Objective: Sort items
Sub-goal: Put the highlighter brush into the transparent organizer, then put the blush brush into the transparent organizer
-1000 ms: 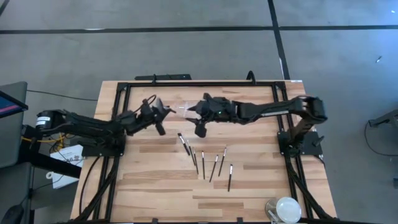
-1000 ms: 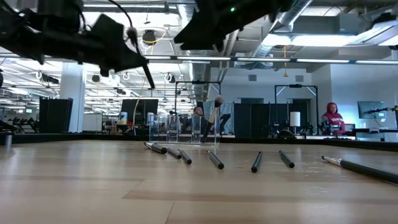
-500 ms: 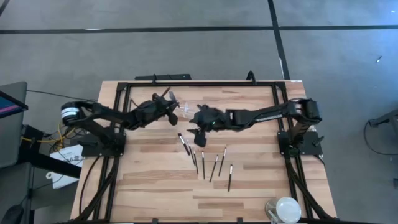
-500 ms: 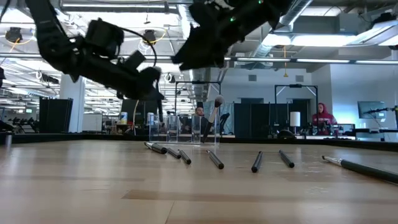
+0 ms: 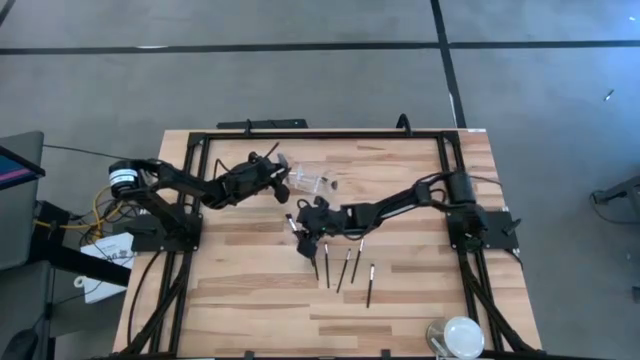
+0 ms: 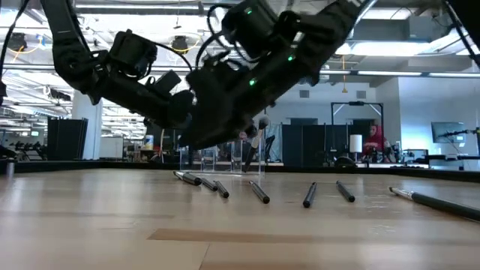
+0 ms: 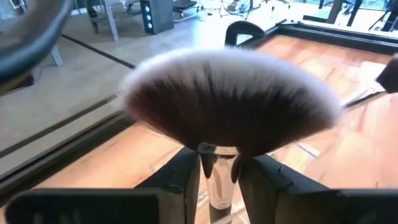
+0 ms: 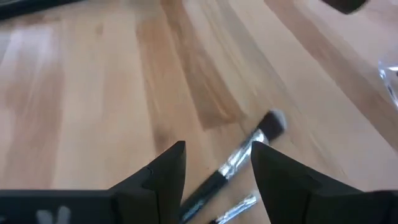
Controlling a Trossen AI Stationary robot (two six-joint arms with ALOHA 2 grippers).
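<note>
The right gripper hangs low over the middle of the table, fingers apart, straddling a slim brush without touching it. The left gripper, near the far edge beside the clear holder, is clamped on the ferrule of a fan brush. About 5 more brushes lie loose in a fan toward the table's centre. These look light, stiff and thin, with smooth handles likely to roll or slip; the handle near the ferrule seems the safest grip, sparing the soft bristles. The right arm stretches long and low from the right edge; the left reaches in from the left edge, wrist raised.
</note>
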